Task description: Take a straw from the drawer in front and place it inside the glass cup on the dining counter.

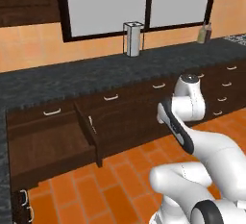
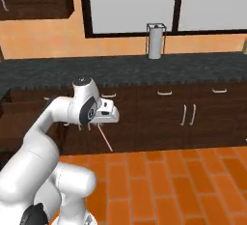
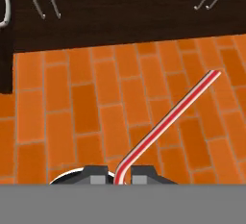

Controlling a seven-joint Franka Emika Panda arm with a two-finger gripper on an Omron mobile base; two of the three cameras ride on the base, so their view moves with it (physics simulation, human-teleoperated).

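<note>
gripping the straw [image 3: 168, 117] in a clenched pincer [image 3: 119, 175], over orange floor tiles [image 3: 72, 117], drawer [image 1: 48, 146] pulled out (beside dark cabinets [image 2: 193, 118])

There is one straw [image 3: 166, 122], red and white, and one gripper [image 3: 118, 174]. One drawer [image 1: 50, 143] stands pulled open below the black worktop [image 1: 96, 81]. On that worktop there is one paper towel roll [image 1: 133, 39] and two small bottles [image 1: 204, 33]. Behind the roll there are two window panes [image 1: 105, 2].
</note>
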